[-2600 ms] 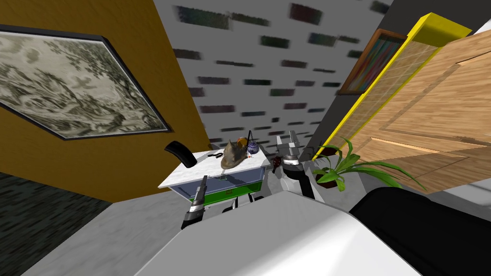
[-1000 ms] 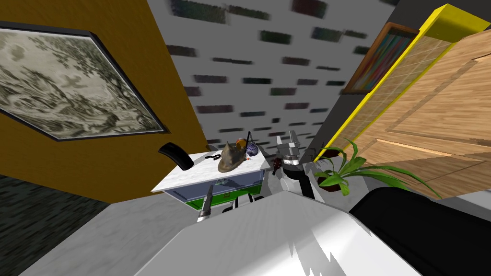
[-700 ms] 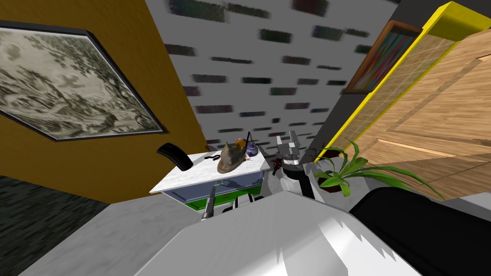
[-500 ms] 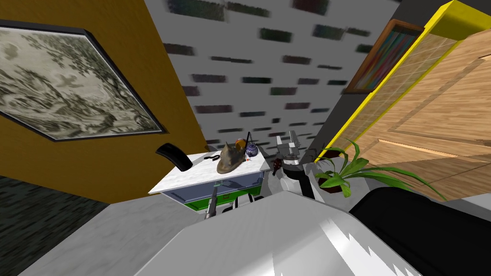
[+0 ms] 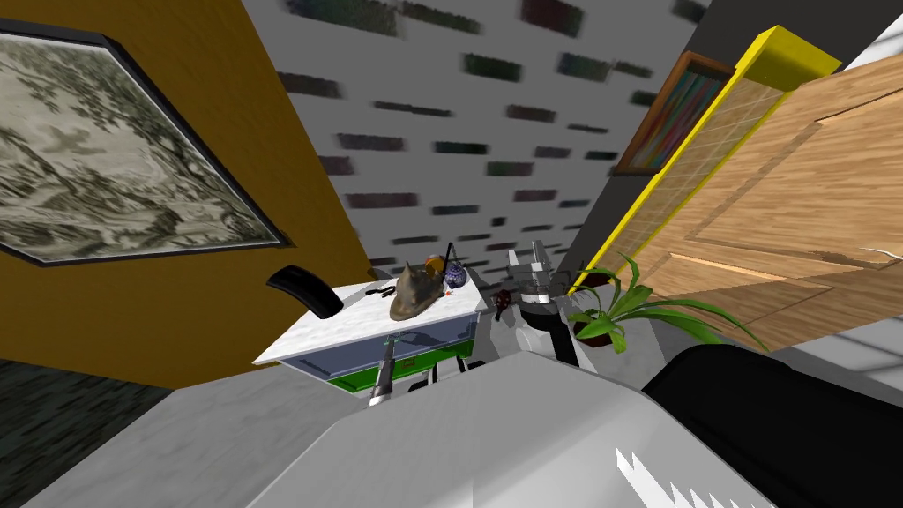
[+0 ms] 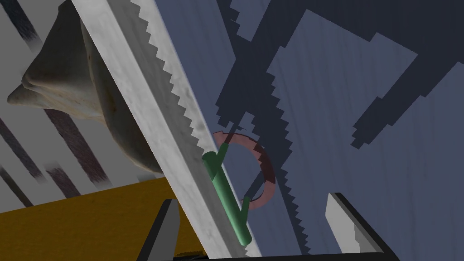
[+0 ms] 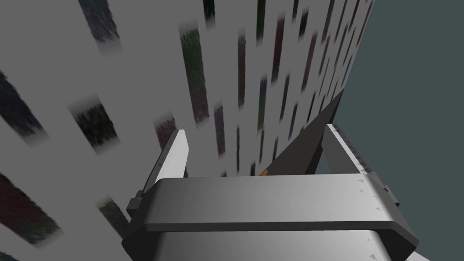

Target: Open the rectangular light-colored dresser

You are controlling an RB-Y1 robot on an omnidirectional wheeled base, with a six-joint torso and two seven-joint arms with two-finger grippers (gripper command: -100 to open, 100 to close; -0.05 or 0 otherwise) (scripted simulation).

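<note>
The left gripper (image 6: 256,226) is right up at the dresser (image 5: 348,324), jaws wide apart and not clamped on anything. The green bar handle (image 6: 224,195) sits between them, closer to one finger. It stands off the blue-grey drawer front (image 6: 344,113), with a reddish ring (image 6: 267,174) behind it. The dresser's white marbled top (image 6: 152,113) overhangs just beside the handle.

From the head view, the dresser is straight ahead and a bit left, in the corner where an ochre wall (image 5: 220,291) meets a grey brick wall (image 5: 458,132). There's a green drawer (image 5: 432,357) under the blue-grey one. On top are a brown hat (image 5: 413,293), a black curved thing (image 5: 304,289) at the left corner, and a blue-and-white jar (image 5: 455,276) at the back.

The right gripper (image 5: 532,263) is held up just off the dresser's right side, jaws also apart and holding nothing. Past it there's a potted plant (image 5: 617,309) by a wooden door (image 5: 794,229).
</note>
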